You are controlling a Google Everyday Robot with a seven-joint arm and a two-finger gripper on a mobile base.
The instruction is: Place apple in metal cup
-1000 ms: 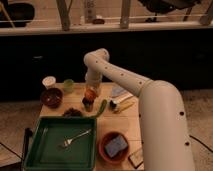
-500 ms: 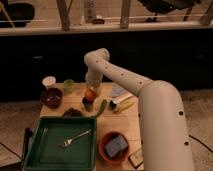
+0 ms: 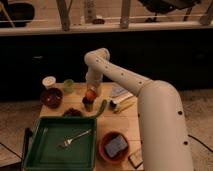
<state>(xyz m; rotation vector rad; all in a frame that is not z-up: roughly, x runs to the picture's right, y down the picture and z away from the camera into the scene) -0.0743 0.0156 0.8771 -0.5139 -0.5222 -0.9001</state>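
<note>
— Where is the tool point(image 3: 91, 89) right now?

— At the back half of the worktop point(image 3: 131, 125), hanging straight down from the white arm point(image 3: 125, 80), which bends in from the right. It is shut just above the apple point(image 3: 90, 95), whose orange-red side shows just under the wrist.

— And the metal cup?

— The metal cup point(image 3: 88, 105) stands directly below the apple, small and dark. The fruit sits right at its mouth.

— What is around them?

— To the left, a dark red bowl point(image 3: 51, 96). Behind that, a white cup point(image 3: 48, 81) and a pale green cup point(image 3: 68, 85) side by side, both apart from the metal one. Just right of the metal cup lies a long green vegetable point(image 3: 101, 108), slanting toward the front.

— And nearer the front edge?

— A green tray point(image 3: 37, 150) fills the front left, with a fork point(image 3: 76, 138) lying across it at an angle. Beside the tray, to the right, is an orange-brown bowl point(image 3: 103, 145) holding a blue sponge point(image 3: 116, 145). Both stand well apart from the apple and the metal cup.
</note>
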